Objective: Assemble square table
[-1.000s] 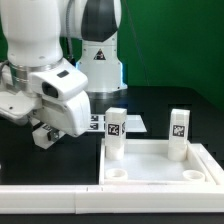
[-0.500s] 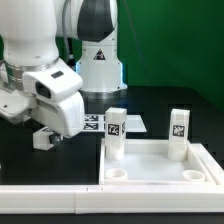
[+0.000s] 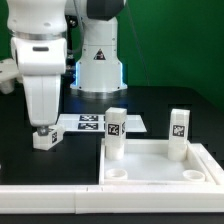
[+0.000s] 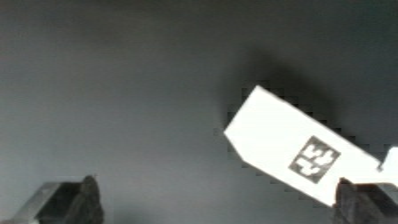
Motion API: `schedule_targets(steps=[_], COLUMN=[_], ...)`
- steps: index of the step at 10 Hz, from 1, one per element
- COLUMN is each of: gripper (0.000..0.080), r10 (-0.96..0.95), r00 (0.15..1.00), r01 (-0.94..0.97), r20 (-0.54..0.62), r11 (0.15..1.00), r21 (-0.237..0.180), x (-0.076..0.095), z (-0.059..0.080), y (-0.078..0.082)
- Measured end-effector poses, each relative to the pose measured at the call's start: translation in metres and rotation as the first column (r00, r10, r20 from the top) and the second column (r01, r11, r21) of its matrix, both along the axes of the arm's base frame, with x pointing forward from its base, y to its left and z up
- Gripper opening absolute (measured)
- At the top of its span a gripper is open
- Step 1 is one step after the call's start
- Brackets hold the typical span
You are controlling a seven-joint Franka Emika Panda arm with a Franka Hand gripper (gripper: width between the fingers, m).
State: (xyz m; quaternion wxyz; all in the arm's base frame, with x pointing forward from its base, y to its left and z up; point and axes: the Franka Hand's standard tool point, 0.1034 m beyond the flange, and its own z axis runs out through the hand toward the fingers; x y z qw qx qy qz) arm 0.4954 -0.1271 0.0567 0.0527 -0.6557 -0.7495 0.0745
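Jaws spread wide and gripping nothing, hanging just over the dark tabletop (image 3: pixel 25 170) at the exterior view's left, near the marker board (image 3: pixel 95 122). On the right lies the square table slab (image 3: pixel 150 148). One leg (image 3: pixel 115 132) and another leg (image 3: pixel 178 128) stand upright at its far corners.

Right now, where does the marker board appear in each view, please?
Exterior view: the marker board lies flat near the picture's middle, on the black table.
Wrist view: the marker board can't be made out; a small tilted block shows, with one tag.
Shared landmark: the black table under it.
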Motion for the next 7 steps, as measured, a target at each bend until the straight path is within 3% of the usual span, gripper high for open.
schedule_targets(steps=[4,7], gripper=[0.0649,0.0649], r10=[-0.239,-0.636], r00=[0.971,0.759], r01=[0.239,0.647], r20=[0.011,0.140], r11=[0.970,0.761], r21=[-0.039,-0.049], x=[-0.0020,-0.0006], z=[-0.0021,-0.0017], y=[-0.0017,-0.0074])
